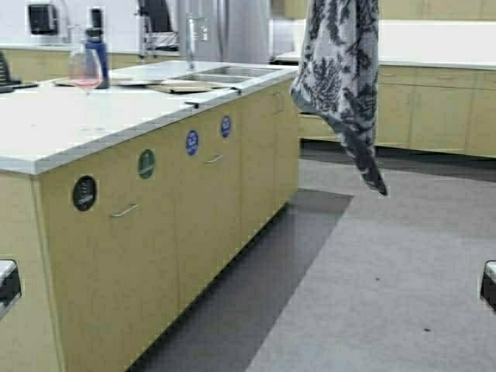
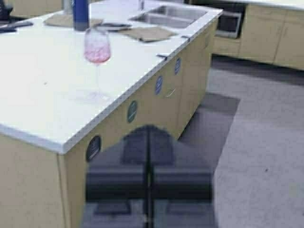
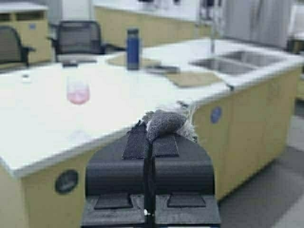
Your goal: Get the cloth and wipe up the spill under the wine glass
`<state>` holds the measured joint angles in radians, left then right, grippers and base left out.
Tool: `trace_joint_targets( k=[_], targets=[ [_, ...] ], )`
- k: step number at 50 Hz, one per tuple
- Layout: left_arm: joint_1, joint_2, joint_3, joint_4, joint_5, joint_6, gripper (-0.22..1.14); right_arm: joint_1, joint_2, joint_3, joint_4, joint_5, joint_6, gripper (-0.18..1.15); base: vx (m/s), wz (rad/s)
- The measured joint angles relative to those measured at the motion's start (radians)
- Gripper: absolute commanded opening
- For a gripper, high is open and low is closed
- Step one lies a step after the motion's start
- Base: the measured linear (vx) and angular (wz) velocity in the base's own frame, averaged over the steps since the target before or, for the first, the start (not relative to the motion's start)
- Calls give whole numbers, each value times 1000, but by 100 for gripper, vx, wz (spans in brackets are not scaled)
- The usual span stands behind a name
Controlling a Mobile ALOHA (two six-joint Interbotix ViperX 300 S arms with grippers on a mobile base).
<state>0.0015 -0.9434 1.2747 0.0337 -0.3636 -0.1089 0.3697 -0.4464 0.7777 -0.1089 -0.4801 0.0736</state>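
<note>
One corner of the floral cloth sits pinched between the closed fingers of the right gripper, the rest hanging limp from high on the robot's right in the high view, well clear of the floor and apart from the desk. The wine glass stands upright on the desk's white top, back from its near edge, with pinkish liquid in the bowl and a faint wet patch around its foot; a dark blue bottle stands behind it. The left gripper is held well above the level of the desk top, its fingers together on nothing. The job now appears to be carrying the cloth to the glass: the right arm, raised high with the cloth dangling, would do well to swing over the desk without letting the tail brush the bowl. Lifting the glass by its stem with the free left gripper would likely open the patch for wiping; a firm pinch must hold throughout.
</note>
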Motion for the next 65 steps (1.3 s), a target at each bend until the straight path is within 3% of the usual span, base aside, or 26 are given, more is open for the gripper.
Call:
trace_joint_targets(
  k=[23,44,57,65],
  targets=[
    [40,146,-15,32,-74,25,3,-3,0,0,-2,-15,2,7,13,3],
    [35,445,-81,32,-258,8,3,-5,-2,3,0,-26,5,7,17,9],
    [-112,635,-175,34,-374,-15,3,-5,-29,6,0,-26,5,7,18,18],
    [-138,765,-265,34,-407,-15,4,0,-35,6,-2,-29,5,7,18,22]
  ],
)
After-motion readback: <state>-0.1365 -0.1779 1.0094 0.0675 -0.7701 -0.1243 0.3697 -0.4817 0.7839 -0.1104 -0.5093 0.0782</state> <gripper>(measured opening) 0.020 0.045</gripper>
